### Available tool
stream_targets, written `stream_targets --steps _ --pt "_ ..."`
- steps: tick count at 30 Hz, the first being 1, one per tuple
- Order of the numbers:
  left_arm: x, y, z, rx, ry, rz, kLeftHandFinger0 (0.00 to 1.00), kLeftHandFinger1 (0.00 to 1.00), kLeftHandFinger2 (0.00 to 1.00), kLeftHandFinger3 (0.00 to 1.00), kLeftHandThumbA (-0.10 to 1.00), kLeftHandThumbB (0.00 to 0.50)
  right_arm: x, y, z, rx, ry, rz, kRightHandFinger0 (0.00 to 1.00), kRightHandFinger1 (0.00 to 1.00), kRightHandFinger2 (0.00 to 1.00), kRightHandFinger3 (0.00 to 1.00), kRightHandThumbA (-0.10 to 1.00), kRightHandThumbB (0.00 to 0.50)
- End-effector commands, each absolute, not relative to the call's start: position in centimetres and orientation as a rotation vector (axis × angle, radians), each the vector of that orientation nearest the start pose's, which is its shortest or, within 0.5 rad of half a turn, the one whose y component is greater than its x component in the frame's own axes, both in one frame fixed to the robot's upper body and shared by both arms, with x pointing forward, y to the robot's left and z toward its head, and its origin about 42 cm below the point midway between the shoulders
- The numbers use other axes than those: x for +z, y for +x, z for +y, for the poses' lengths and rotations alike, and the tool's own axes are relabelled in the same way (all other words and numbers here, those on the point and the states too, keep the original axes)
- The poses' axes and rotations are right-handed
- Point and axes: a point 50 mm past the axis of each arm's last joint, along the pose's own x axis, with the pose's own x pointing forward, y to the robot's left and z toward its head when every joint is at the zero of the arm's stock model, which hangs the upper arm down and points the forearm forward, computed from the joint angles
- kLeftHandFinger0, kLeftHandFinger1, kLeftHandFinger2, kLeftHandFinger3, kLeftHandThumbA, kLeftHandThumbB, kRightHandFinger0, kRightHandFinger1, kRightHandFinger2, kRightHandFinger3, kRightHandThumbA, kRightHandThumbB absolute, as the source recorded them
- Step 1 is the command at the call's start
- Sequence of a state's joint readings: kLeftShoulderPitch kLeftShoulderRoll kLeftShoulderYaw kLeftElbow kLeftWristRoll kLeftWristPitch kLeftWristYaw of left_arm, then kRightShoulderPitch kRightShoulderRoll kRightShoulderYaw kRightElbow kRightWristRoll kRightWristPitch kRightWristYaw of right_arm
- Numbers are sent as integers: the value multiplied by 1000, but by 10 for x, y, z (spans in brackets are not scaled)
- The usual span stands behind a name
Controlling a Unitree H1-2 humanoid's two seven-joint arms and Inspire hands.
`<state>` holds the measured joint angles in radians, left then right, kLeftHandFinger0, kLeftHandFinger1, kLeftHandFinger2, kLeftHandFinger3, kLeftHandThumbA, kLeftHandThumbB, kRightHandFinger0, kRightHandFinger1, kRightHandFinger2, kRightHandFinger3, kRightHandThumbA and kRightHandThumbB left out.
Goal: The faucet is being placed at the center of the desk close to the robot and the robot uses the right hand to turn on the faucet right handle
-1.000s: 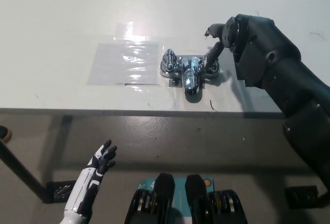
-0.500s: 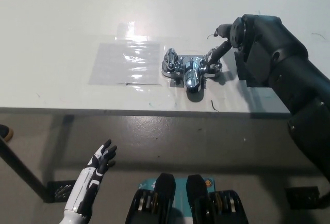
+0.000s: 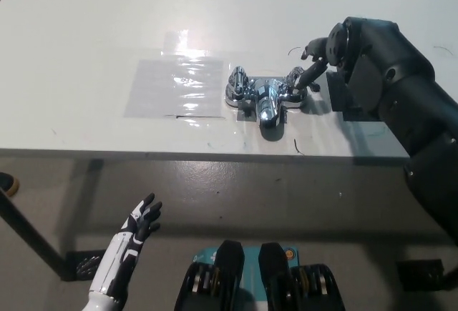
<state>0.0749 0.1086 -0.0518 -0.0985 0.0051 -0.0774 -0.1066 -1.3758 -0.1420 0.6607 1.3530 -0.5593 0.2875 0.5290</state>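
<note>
A chrome faucet (image 3: 263, 99) stands on the white desk (image 3: 86, 32) near its front edge, spout toward me. Its left handle (image 3: 237, 82) is untouched. My black right hand (image 3: 315, 62) reaches in from the right, and a fingertip (image 3: 303, 82) rests against the right handle (image 3: 294, 89). The other fingers are spread above it and nothing is gripped. My white left hand (image 3: 143, 219) hangs open at the lower left, below the desk's level.
A shiny clear sheet (image 3: 175, 86) is taped flat to the desk left of the faucet. The desk's front edge (image 3: 179, 152) runs across the middle of the picture, with a dark desk leg (image 3: 28, 236) at the lower left.
My right hand and forearm have shifted to the right and slightly down, with the fingertip still at the right handle. The left hand has not moved.
</note>
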Motion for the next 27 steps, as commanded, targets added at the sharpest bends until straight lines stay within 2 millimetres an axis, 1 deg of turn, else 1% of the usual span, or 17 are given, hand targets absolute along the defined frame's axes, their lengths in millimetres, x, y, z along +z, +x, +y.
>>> stream_targets --steps 1,2,4,7,9,11,12,13,15,17,19,20,21,22,24,27 --pt "121 263 229 -161 116 -141 1000 1000 1000 1000 950 147 367 599 -163 405 -1423 481 1000 1000 1000 1000 466 474" --pt "121 263 229 -159 114 -141 1000 1000 1000 1000 950 148 368 599 -164 402 -1431 481 1000 1000 1000 1000 452 499" --pt "121 263 229 -161 118 -142 1000 1000 1000 1000 951 149 370 599 -165 392 -1449 481 1000 1000 1000 1000 463 500" --pt "121 264 229 -158 121 -146 1000 1000 1000 1000 952 149 372 600 -168 383 -1472 480 1000 1000 1000 1000 454 500" --pt "121 264 230 -159 119 -155 1000 1000 1000 1000 952 137 375 600 -169 380 -1494 480 1000 1000 1000 1000 447 500" --pt "121 264 230 -158 118 -151 1000 1000 1000 1000 952 141 377 601 -170 359 -1513 482 1000 1000 1000 1000 447 500" --pt "121 264 230 -158 120 -151 1000 1000 1000 1000 955 135 378 601 -171 355 -1526 490 1000 1000 1000 1000 449 500" --pt "121 264 230 -158 122 -151 1000 1000 1000 1000 956 135 379 601 -171 357 -1540 497 1000 1000 1000 1000 474 500" --pt "121 264 230 -157 125 -148 1000 1000 1000 1000 958 138 380 601 -172 354 -1563 511 1000 1000 1000 1000 479 500" --pt "121 264 230 -160 121 -151 1000 1000 1000 1000 956 124 381 602 -176 313 -1580 477 1000 1000 1000 1000 465 500" --pt "120 265 230 -160 119 -149 1000 1000 1000 1000 956 125 381 602 -179 298 -1597 468 1000 1000 1000 1000 479 500" --pt "120 265 230 -159 118 -147 1000 1000 1000 1000 956 131 381 603 -180 293 -1612 459 1000 1000 1000 1000 514 497" --pt "120 265 230 -159 120 -147 1000 1000 1000 1000 956 132 381 603 -182 281 -1636 434 1000 1000 1000 1000 538 471" --pt "120 265 230 -159 123 -149 1000 1000 1000 1000 957 132 380 604 -183 274 -1646 420 1000 1000 1000 1000 545 465" --pt "120 264 230 -160 127 -147 1000 1000 1000 1000 961 130 379 604 -185 211 -1577 388 1000 1000 1000 1000 492 433" --pt "121 264 230 -160 119 -146 1000 1000 1000 1000 957 124 379 605 -185 163 -1578 366 1000 1000 1000 1000 530 410"
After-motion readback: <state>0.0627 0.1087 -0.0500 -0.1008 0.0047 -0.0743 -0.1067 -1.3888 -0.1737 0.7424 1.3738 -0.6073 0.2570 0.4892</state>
